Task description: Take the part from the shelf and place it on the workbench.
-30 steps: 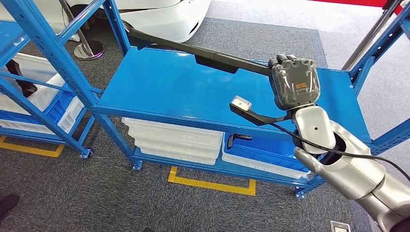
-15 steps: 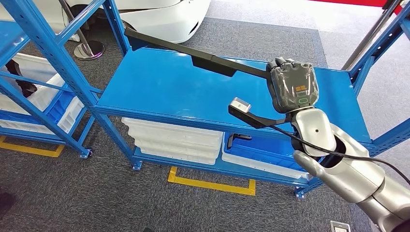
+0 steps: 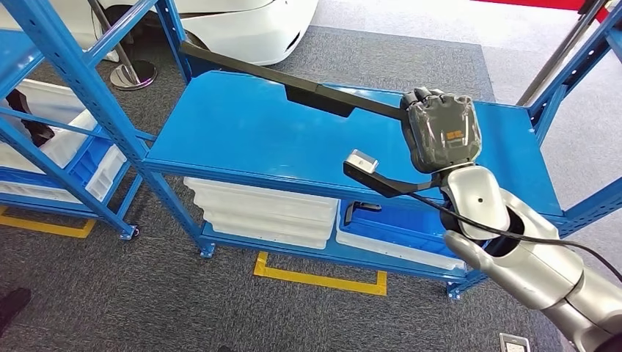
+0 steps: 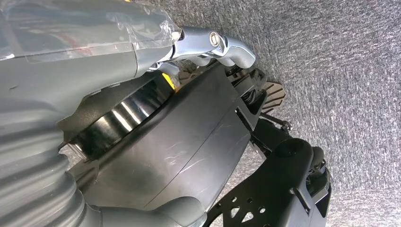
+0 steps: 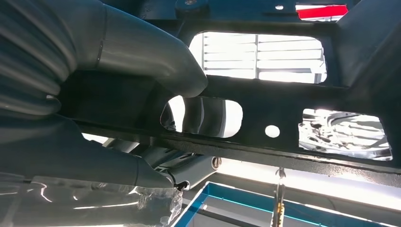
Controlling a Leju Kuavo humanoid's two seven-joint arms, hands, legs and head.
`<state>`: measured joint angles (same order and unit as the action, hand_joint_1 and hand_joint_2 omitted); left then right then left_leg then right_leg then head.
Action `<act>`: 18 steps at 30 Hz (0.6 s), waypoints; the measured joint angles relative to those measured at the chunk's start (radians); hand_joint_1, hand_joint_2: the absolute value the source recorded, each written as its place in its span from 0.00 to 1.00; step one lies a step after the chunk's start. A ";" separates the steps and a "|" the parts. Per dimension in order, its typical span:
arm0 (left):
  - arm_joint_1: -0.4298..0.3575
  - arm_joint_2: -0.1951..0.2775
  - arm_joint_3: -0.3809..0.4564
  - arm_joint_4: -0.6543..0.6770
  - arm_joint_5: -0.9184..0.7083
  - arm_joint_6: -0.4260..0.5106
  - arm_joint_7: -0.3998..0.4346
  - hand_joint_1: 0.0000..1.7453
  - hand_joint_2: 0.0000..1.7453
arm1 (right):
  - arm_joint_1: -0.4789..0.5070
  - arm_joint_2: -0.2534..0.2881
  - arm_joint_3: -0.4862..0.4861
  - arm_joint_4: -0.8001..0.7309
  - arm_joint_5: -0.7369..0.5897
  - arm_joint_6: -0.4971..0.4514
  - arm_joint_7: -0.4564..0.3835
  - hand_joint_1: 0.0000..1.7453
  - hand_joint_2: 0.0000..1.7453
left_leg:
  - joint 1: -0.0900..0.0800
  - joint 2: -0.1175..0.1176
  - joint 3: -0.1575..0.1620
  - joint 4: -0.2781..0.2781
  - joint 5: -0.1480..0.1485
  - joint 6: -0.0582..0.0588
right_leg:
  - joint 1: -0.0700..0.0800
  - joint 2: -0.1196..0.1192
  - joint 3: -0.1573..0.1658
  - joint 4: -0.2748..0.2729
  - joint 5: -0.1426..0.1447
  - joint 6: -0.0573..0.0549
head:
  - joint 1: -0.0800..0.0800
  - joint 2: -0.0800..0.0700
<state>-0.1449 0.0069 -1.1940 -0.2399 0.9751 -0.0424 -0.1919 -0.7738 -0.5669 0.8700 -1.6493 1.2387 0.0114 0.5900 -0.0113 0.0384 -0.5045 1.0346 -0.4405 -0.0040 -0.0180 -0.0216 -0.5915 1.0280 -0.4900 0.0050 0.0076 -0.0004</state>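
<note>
So the right hand [image 3: 442, 134] is clamped around one end of the part [image 3: 293, 81], a long black bar-shaped piece with a thicker stepped section near its middle. The hand sits over the back right area of the blue shelf top [image 3: 242, 139], and the part stretches from it diagonally toward the back left corner, with its far end poking past that corner next to the blue upright [image 3: 176, 37]. Can't really tell if the bar is touching the surface or floating just above it. In the right wrist view the thumb [image 5: 142, 56] is curled over a black perforated frame [image 5: 283, 127], so the grasp looks solid.

The left hand [image 4: 71, 94] hangs down beside the robot's dark body over grey carpet; its silver fingers [image 4: 213, 45] are extended, and the hand is open.

A black bracket with a small grey block [image 3: 362, 160] on its tip sticks out from the right wrist, above the front edge of the shelf top. On the lower shelf there are stacked white bins [image 3: 264, 213] on the left and a blue bin [image 3: 403, 235] on the right with a dark piece [image 3: 359, 210] inside. Yellow tape [image 3: 315, 279] marks the carpet in front, and a white car body [image 3: 249, 26] sits behind the shelf
</note>
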 joint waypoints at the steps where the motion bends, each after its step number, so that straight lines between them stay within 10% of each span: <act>1: 0.000 0.000 0.000 0.000 0.000 0.000 0.000 0.00 1.00 | 0.000 0.000 0.000 -0.002 0.000 0.000 0.001 1.00 1.00 | 0.001 0.000 -0.001 -0.003 0.002 0.004 | 0.000 0.000 0.001 -0.002 0.002 0.003 | -0.001 0.000; 4: -0.001 -0.001 0.000 0.000 0.000 -0.002 0.000 0.00 1.00 | 0.000 -0.002 0.000 -0.008 0.000 0.001 0.004 1.00 1.00 | 0.010 0.001 0.009 -0.030 0.019 0.024 | 0.001 0.006 -0.014 0.029 -0.018 0.012 | 0.002 0.000; 7: -0.001 -0.001 0.000 0.000 -0.001 -0.005 0.000 0.00 1.00 | 0.004 -0.005 0.001 -0.010 0.001 0.004 0.008 1.00 1.00 | 0.012 -0.001 0.014 -0.039 0.024 0.032 | 0.001 0.015 -0.111 0.207 -0.085 0.016 | 0.017 0.000; 9: 0.000 -0.001 0.000 0.000 -0.002 -0.006 0.000 0.00 1.00 | 0.010 -0.006 0.002 -0.010 0.003 0.006 0.010 1.00 1.00 | 0.012 -0.005 0.019 -0.038 0.019 0.030 | -0.001 0.016 -0.158 0.269 -0.076 0.018 | 0.024 0.000; 13: -0.002 -0.001 0.000 0.000 -0.003 -0.007 0.000 0.00 1.00 | 0.013 -0.008 0.002 -0.011 0.006 0.008 0.012 1.00 1.00 | 0.012 -0.017 0.040 -0.030 -0.008 0.015 | -0.001 0.018 -0.088 0.071 0.062 0.008 | 0.035 0.000; 18: -0.005 -0.003 0.000 0.000 -0.004 -0.007 0.000 0.00 1.00 | 0.014 -0.011 0.002 -0.016 0.007 0.009 0.014 1.00 1.00 | 0.011 -0.021 0.029 -0.011 -0.033 -0.012 | 0.004 0.019 -0.065 0.019 0.035 -0.024 | 0.027 0.000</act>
<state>-0.1497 0.0038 -1.1936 -0.2397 0.9710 -0.0497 -0.1920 -0.7602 -0.5782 0.8717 -1.6657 1.2459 0.0202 0.6039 -0.0006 0.0176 -0.4756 1.0238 -0.4731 -0.0163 -0.0142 -0.0026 -0.6562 1.0468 -0.4545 -0.0185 0.0349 -0.0004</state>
